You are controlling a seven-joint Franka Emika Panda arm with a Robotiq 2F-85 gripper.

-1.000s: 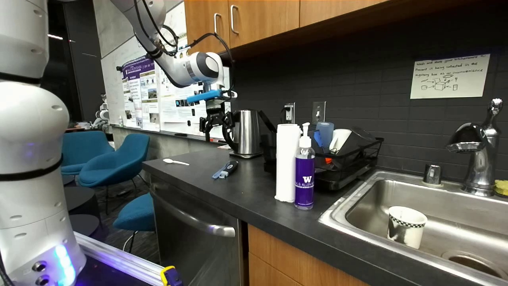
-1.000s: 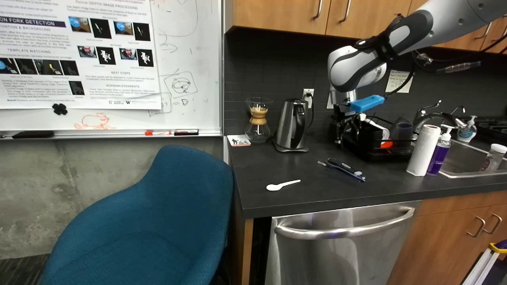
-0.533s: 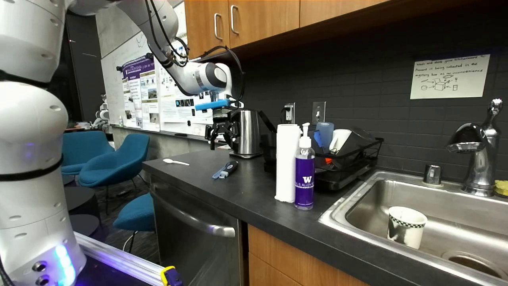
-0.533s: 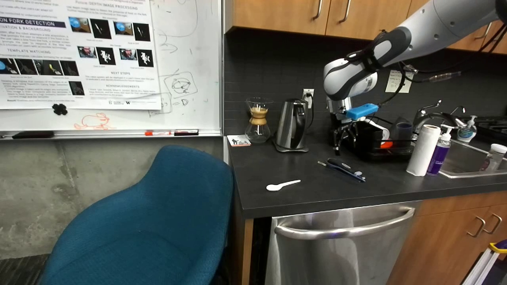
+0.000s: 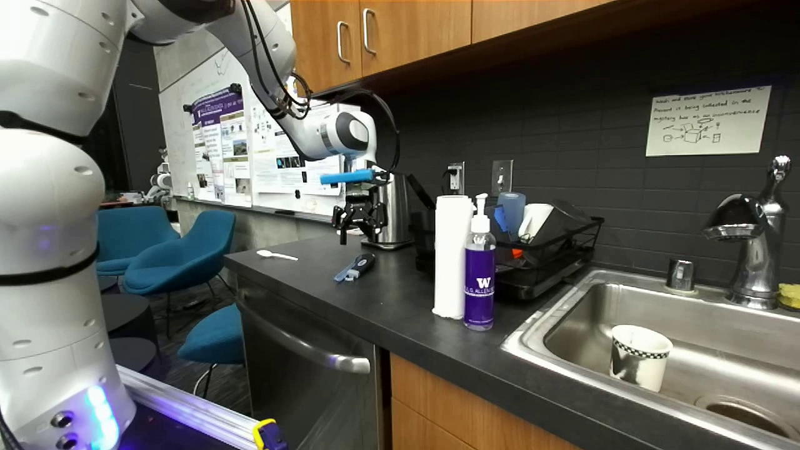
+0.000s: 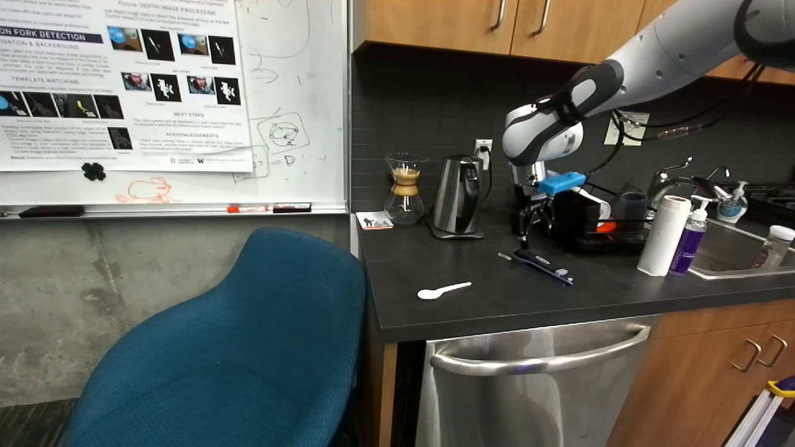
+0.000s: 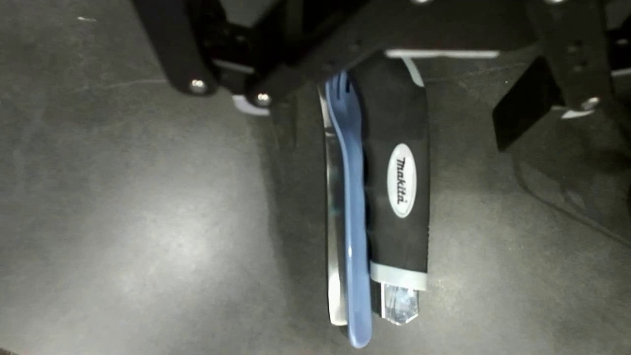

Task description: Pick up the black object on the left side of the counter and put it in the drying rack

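On the dark worktop (image 5: 400, 294), the black Makita tool (image 7: 402, 180) seems stiff and light, best taken across its middle — the pincer (image 5: 359, 235) above stands wide, holding nothing.

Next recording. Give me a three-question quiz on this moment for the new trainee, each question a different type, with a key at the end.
1. In the wrist view, which name is printed on the black object?
a) Bosch
b) Makita
c) Stanley

2. True or false: the gripper is open, above the counter, and holds nothing.

3. Fill the gap: in an exterior view, the cup with the checkered band is in the ____.

Key:
1. b
2. True
3. sink
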